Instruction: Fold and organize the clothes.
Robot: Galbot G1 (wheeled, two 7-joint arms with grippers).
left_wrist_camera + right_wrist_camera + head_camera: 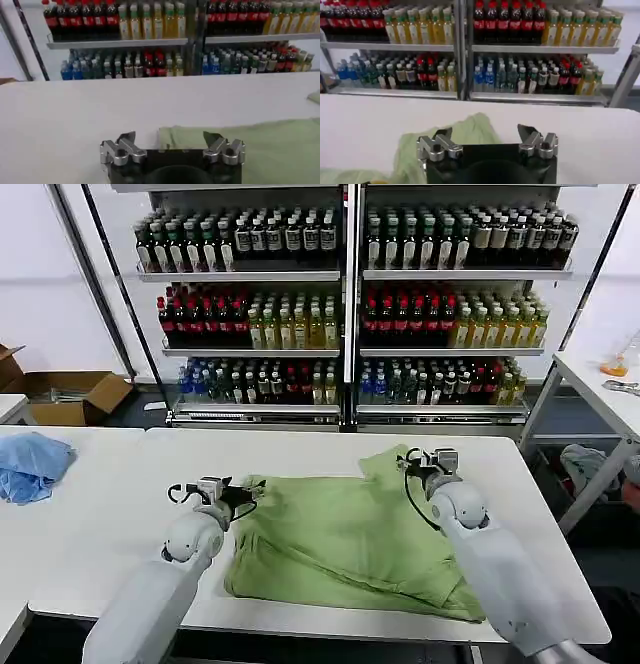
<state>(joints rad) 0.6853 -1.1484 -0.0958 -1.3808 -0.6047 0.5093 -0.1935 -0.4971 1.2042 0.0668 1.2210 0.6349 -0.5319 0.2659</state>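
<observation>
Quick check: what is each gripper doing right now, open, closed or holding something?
Left gripper: open, holding nothing, at the left edge of the T-shirt.
Right gripper: open, holding nothing, over the shirt's far corner.

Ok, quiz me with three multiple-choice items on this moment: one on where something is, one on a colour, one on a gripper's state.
1. Where is the left gripper?
A. At the T-shirt's left edge
B. Over the blue cloth
C. By the cardboard box

2. What colour is the T-shirt?
A. White
B. Light sage green
C. Dark red

3. What state is the right gripper in?
A. Shut on the T-shirt
B. Shut on nothing
C. Open, holding nothing

Answers:
1 A: the head view puts it at the shirt's left edge on the white table.
2 B: the fabric is pale green in all views.
3 C: its fingers stand apart above the shirt's far corner, with nothing between them.
</observation>
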